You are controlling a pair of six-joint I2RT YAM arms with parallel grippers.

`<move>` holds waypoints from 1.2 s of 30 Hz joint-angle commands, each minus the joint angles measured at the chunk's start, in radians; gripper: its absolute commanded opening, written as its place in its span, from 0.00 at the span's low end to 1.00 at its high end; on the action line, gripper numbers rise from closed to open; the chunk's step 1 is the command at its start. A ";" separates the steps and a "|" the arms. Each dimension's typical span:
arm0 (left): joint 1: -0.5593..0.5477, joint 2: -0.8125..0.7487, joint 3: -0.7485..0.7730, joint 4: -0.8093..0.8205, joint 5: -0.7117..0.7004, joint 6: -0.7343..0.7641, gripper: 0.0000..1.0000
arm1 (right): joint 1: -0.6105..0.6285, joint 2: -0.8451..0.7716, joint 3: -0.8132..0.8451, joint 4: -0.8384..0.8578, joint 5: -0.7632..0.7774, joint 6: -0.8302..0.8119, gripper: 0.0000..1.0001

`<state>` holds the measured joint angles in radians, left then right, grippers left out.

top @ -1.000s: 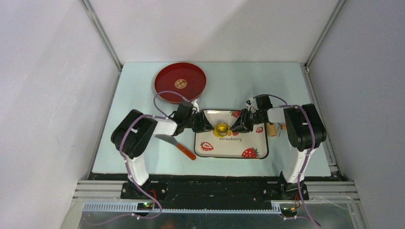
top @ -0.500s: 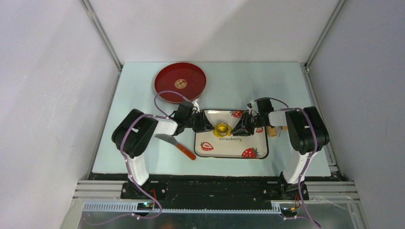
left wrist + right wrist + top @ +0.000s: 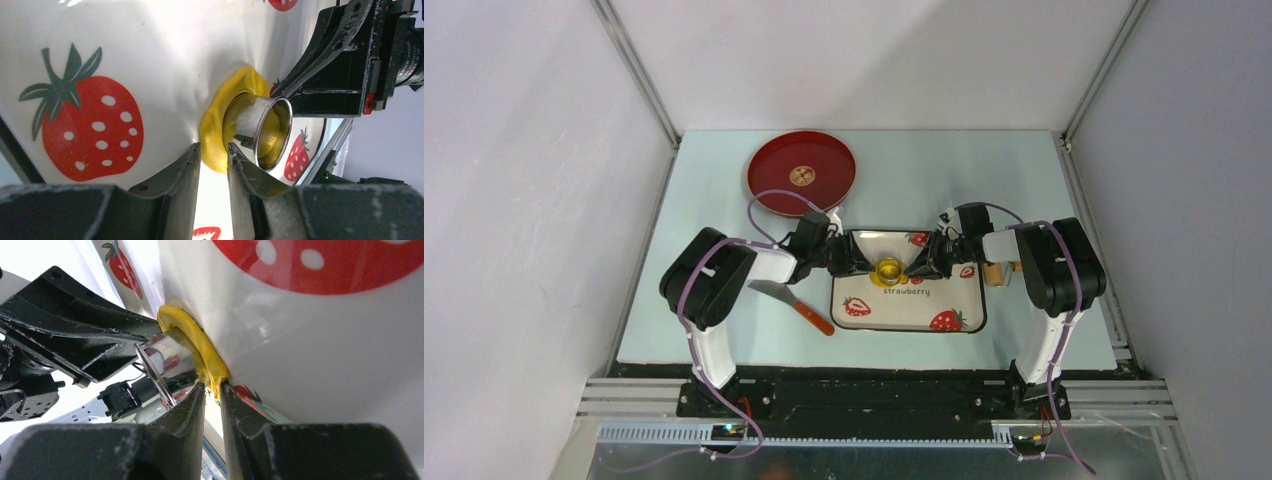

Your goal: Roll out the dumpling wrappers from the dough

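The yellow dough (image 3: 216, 131) lies as a ring-shaped patch on the strawberry tray (image 3: 904, 312), around an upright metal ring cutter (image 3: 261, 119). My left gripper (image 3: 214, 154) comes from the tray's left, and its fingertips are part open around the dough's near rim. From the right, my right gripper (image 3: 212, 389) pinches the opposite rim of the dough (image 3: 192, 337), beside the cutter (image 3: 155, 372). From above, both grippers meet at the cutter (image 3: 888, 271). Yellow shows inside the cutter. No separate dumpling wrappers show; any are hidden.
A red round plate (image 3: 801, 175) sits at the back left of the blue mat. An orange-handled knife (image 3: 796, 304) lies left of the tray. The tan wooden roller (image 3: 994, 272) rests by the tray's right edge, under the right arm.
The right gripper's jaws have narrowed onto the dough's rim, and the right arm has shifted slightly. The left gripper, cutter and tray have stayed put.
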<state>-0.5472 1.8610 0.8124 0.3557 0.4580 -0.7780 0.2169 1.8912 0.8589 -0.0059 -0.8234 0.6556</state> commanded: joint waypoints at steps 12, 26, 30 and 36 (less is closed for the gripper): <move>-0.004 0.058 -0.018 -0.118 -0.074 0.056 0.35 | -0.007 0.036 0.052 0.022 0.147 -0.016 0.05; -0.003 0.062 -0.019 -0.118 -0.082 0.057 0.35 | -0.019 -0.034 0.109 -0.060 0.129 -0.049 0.06; -0.003 0.065 -0.019 -0.118 -0.085 0.058 0.35 | -0.022 -0.037 0.109 -0.082 0.121 -0.056 0.15; -0.002 0.068 -0.021 -0.118 -0.084 0.060 0.35 | -0.031 -0.075 0.085 -0.133 0.145 -0.080 0.38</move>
<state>-0.5476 1.8721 0.8162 0.3733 0.4587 -0.7776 0.1959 1.8664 0.9401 -0.1028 -0.7269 0.6094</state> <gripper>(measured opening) 0.340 0.354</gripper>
